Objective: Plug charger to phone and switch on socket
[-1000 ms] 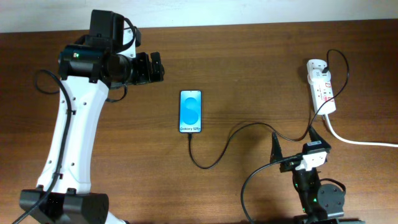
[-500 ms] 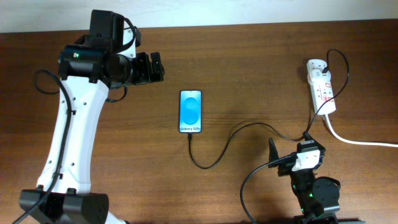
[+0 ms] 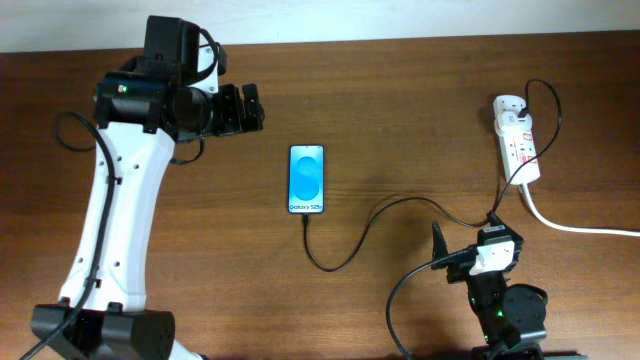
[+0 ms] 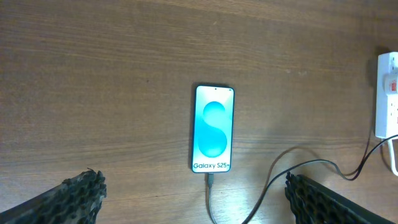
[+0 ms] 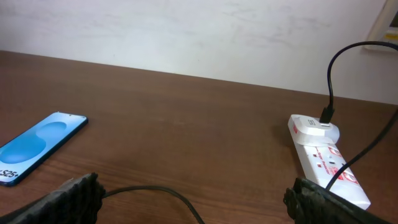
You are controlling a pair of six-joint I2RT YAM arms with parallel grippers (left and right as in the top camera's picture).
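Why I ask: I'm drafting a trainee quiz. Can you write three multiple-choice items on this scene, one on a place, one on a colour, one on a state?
1. In the overhead view, where is the socket relative to the phone?
A) to its left
B) to its right
C) beneath it

2. What colour is the phone's screen?
A) red
B) blue
C) green

3. What state is the left gripper in?
A) shut on the phone
B) shut, empty
C) open, holding nothing

Answers:
1 B, the socket lies toward the right end of the table.
2 B, the screen shows bright blue.
3 C, its fingers stand wide apart and grip nothing.
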